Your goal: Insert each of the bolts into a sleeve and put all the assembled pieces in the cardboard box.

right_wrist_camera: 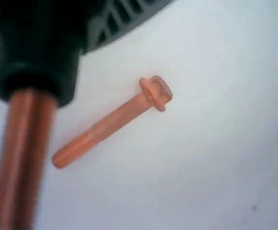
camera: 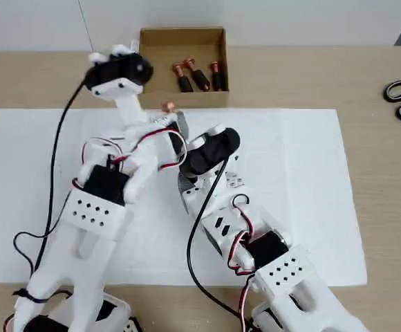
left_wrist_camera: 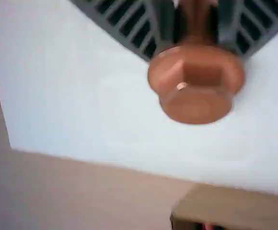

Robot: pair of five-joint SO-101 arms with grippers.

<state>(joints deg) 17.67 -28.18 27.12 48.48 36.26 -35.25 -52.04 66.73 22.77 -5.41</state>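
Pale wooden table (camera: 366,69) carries a white sheet (camera: 290,194); the cardboard box (camera: 183,31) sits at its far edge with three assembled pieces (camera: 200,76) inside. The left gripper (left_wrist_camera: 196,19) is clenched on a copper bolt (left_wrist_camera: 196,84) at the sheet's far edge, just before the box. By the right gripper (right_wrist_camera: 110,21), a black sleeve (right_wrist_camera: 33,48) has a copper shaft sticking out; its grip cannot be told. A loose bolt (right_wrist_camera: 112,122) lies on the sheet.
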